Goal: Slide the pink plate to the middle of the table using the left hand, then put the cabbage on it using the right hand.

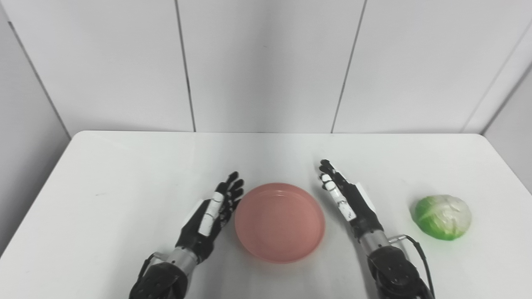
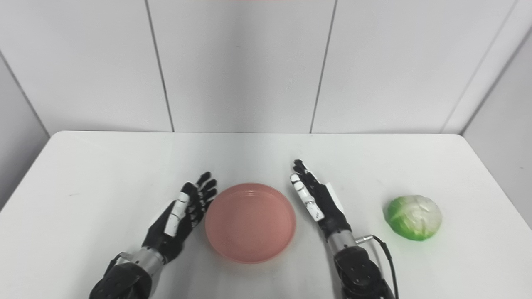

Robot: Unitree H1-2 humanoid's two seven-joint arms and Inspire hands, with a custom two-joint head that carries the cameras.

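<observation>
The pink plate (image 1: 279, 221) lies on the white table (image 1: 124, 174), near the front middle. My left hand (image 1: 212, 211) is open, fingers straight, right beside the plate's left rim; I cannot tell whether it touches it. My right hand (image 1: 347, 199) is open and empty, a little to the right of the plate. The cabbage (image 1: 443, 216), green and white, rests on the table to the right of my right hand, apart from it. The same layout shows in the right eye view, with plate (image 2: 250, 221) and cabbage (image 2: 414, 217).
A grey panelled wall (image 1: 266, 62) stands behind the table's back edge. A cable (image 1: 419, 249) loops from my right wrist.
</observation>
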